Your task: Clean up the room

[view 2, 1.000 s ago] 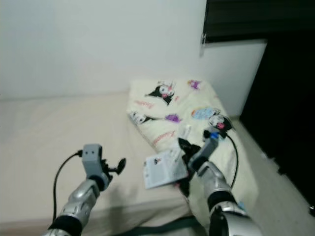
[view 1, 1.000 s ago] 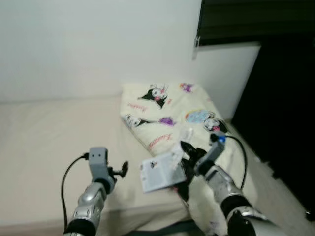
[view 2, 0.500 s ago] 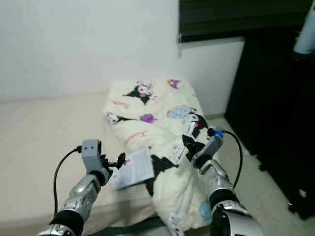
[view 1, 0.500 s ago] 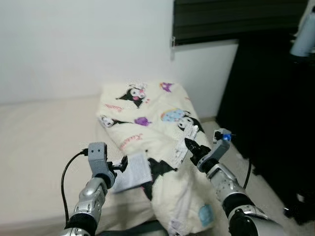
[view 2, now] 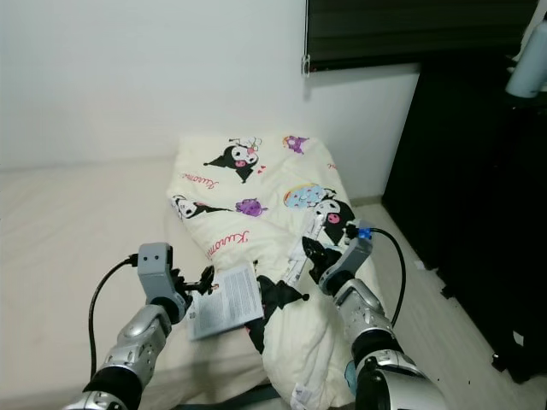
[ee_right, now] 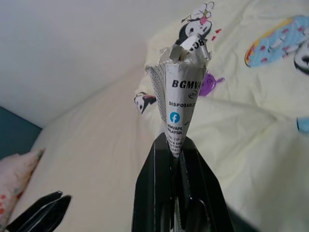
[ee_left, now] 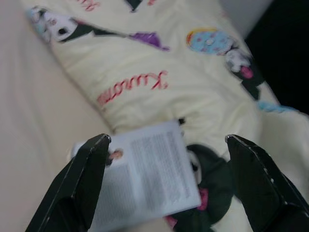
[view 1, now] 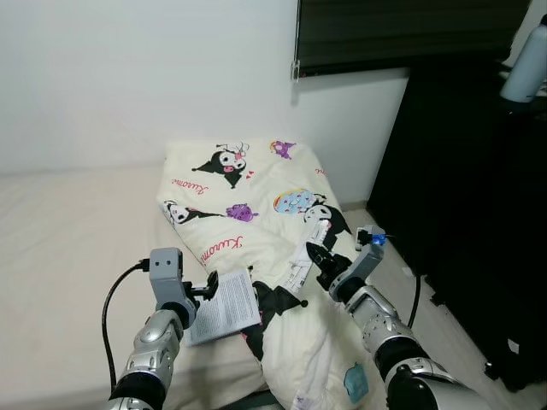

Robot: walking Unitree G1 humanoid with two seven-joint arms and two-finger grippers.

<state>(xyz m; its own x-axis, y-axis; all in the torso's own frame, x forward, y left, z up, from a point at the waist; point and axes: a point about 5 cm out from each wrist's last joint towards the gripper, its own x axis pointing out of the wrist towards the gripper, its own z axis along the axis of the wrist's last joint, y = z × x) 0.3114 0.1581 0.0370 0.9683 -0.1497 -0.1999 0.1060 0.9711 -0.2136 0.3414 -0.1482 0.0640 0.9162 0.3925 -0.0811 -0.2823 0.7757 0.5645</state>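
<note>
In the left eye view, a cream quilt printed with black cartoon characters and red script [view 1: 256, 213] is seen heaped on the right end of a bed with a beige sheet [view 1: 68, 231], its lower part spilling over the bed's edge toward the pale floor [view 1: 444, 333]. A white printed paper leaflet [view 1: 224, 306] is seen lying flat at the quilt's edge, just in front of the left gripper [view 1: 209, 289], which is held low over the bed. The right gripper [view 1: 314, 259] is raised over the quilt with a crumpled white paper wrapper [view 1: 306, 248] pinched between its jaws. A white wall [view 1: 145, 77] is seen behind the bed, and dark furniture [view 1: 479, 213] stands to the right. In the right eye view the same layout is repeated, with the leaflet [view 2: 224, 301] apart from the wrapper [view 2: 306, 241]. In the left wrist view, the jaws of the left gripper [ee_left: 166, 183] are shown spread wide apart, with the leaflet [ee_left: 145, 179] lying between and beyond them, partly on the sheet and partly on the quilt; the picture is blurred, so contact with the paper cannot be judged. In the right wrist view, the right gripper [ee_right: 176, 145] is shown with its jaws pressed together on the lower tip of the wrapper [ee_right: 181, 92], which is rolled into a cone printed with "DISPOSABLE".
</note>
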